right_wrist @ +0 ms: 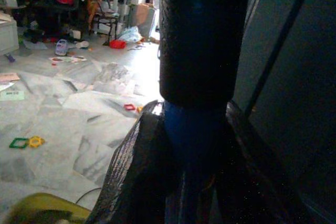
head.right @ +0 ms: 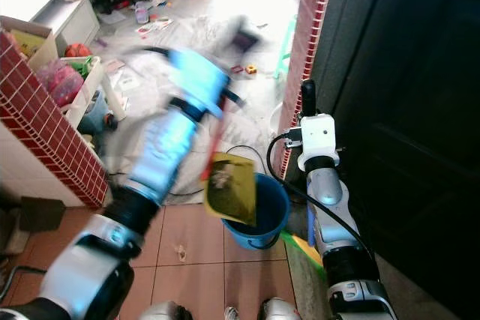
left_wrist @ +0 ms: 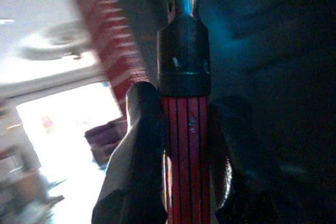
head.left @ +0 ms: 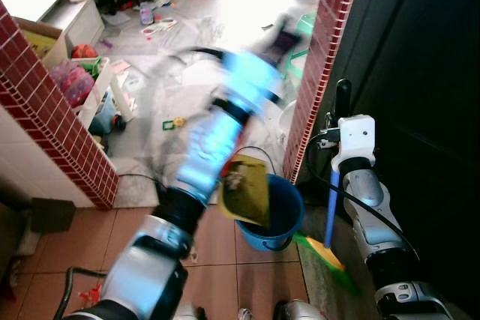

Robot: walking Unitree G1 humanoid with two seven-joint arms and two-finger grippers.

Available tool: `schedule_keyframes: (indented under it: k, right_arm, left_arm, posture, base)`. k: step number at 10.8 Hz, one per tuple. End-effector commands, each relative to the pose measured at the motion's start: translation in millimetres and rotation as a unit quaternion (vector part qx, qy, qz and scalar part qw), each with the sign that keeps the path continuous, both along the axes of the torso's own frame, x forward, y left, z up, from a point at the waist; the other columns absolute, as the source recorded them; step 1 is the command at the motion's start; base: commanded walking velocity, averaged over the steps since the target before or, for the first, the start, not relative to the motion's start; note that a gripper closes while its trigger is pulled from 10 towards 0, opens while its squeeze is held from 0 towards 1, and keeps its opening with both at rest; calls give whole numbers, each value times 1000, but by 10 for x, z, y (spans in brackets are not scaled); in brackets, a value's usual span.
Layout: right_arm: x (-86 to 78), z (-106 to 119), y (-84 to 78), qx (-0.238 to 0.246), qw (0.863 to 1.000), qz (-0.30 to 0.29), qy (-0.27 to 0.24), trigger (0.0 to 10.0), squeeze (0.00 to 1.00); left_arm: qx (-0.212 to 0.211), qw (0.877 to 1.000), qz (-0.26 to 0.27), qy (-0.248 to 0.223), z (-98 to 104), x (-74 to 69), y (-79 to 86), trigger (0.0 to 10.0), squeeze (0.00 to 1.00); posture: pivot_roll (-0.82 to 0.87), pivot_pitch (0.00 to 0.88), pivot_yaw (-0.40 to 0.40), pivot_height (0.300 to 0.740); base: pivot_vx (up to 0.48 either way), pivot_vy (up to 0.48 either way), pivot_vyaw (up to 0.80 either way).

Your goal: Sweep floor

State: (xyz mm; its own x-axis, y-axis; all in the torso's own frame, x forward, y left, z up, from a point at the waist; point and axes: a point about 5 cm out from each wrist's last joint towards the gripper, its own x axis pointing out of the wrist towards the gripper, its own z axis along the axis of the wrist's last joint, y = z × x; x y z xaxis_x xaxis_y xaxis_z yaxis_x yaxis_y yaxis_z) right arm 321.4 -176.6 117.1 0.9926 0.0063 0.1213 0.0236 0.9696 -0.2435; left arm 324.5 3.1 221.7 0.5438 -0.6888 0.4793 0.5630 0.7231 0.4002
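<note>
In front of us, left arm: stretched forward and up, motion-blurred, its silver segments reaching past the left of the round blue plastic bucket (head.left: 279,215).
Left claw (left_wrist: 178,171): we see its black fingers (left_wrist: 134,161) clamped on the red ribbed handle with a black collar (left_wrist: 184,124).
Below the left claw: the yellow-green plastic dustpan (head.left: 247,189) hangs tilted, its lower edge at the bucket's rim.
Right arm: bent upward beside the dark door (head.left: 420,73), white wrist block uppermost.
Right claw (right_wrist: 189,145): closed round the blue broom pole with a black grip (right_wrist: 197,40), fingers pressed on either side.
Below the right claw: the pole runs down to the yellow and green bristle head (head.left: 324,251), resting on the tiled floor just beside the bucket.
Beyond both claws: pale marble floor (right_wrist: 63,124) strewn with small toys, past the red brick-tiled pillar (head.left: 322,58).
</note>
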Motion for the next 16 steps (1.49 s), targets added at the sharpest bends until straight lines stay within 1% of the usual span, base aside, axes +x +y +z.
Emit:
schedule_keyframes:
  k: [1,2,3,4,5,6,8,9,10,11,12,13,14,15,16]
  right_arm:
    - [38,108,13,-3,1000,5,-22,10000,0]
    - [39,103,12,-3,1000,5,-21,10000,0]
    - [41,102,10,-4,1000,5,-21,10000,0]
    - [42,103,6,-4,1000,4,-21,10000,0]
    - [44,102,6,-4,1000,3,-21,10000,0]
    - [43,98,12,-4,1000,4,-20,10000,0]
    - [39,89,17,-5,1000,6,-18,10000,0]
    - [42,87,15,-6,1000,6,-18,10000,0]
    - [50,88,12,-8,1000,7,-17,10000,0]
    - [52,88,8,-9,1000,7,-17,10000,0]
    - [50,74,-1,-10,1000,6,-15,10000,0]
    - [49,70,0,-11,1000,6,-15,10000,0]
    - [49,65,6,-11,1000,8,-14,10000,0]
    - [50,64,5,-12,1000,8,-13,10000,0]
    - [60,65,7,-13,1000,9,-13,10000,0]
  left_arm:
    - [42,997,-54,-26,-4,-112,-97,10000,0]
    - [67,993,-91,-31,-28,-177,-156,10000,0]
    - [102,985,-135,-40,-44,-249,-213,10000,0]
    - [127,977,-167,-47,-25,-302,-259,10000,0]
    - [139,970,-196,-37,-9,-341,-294,10000,0]
    - [144,966,-213,-22,-5,-355,-308,10000,0]
    - [180,953,-242,-9,17,-380,-306,10000,0]
    - [161,956,-243,16,28,-353,-291,10000,0]
    - [173,957,-233,19,17,-313,-242,10000,0]
    - [203,958,-197,-44,39,-308,-223,10000,0]
    - [168,960,-224,7,54,-320,-228,10000,0]
    - [150,958,-240,41,57,-320,-227,10000,0]
    - [112,979,-169,18,223,-175,-161,10000,0]
    - [90,985,-146,31,253,-103,-134,10000,0]
    - [89,980,-171,45,257,-123,-123,10000,0]
  posture:
    - [-63,0,48,740]
    - [-64,0,49,740]
    - [-64,0,51,740]
    - [-63,0,51,740]
    - [-62,0,51,740]
    - [-62,0,52,740]
    - [-60,0,46,740]
    - [-59,0,43,740]
    - [-60,0,40,740]
    - [-62,0,42,740]
    - [-61,0,40,740]
    - [-61,0,40,740]
    - [-60,0,36,740]
    - [-59,0,36,740]
    - [-56,0,33,740]
  base:
    - [0,0,0]
    - [0,0,0]
    - [0,0,0]
    - [0,0,0]
    - [0,0,0]
    - [0,0,0]
    - [0,0,0]
    - [0,0,0]
    - [0,0,0]
    - [0,0,0]
    - [0,0,0]
    - [0,0,0]
    - [0,0,0]
    - [0,0,0]
    - [0,0,0]
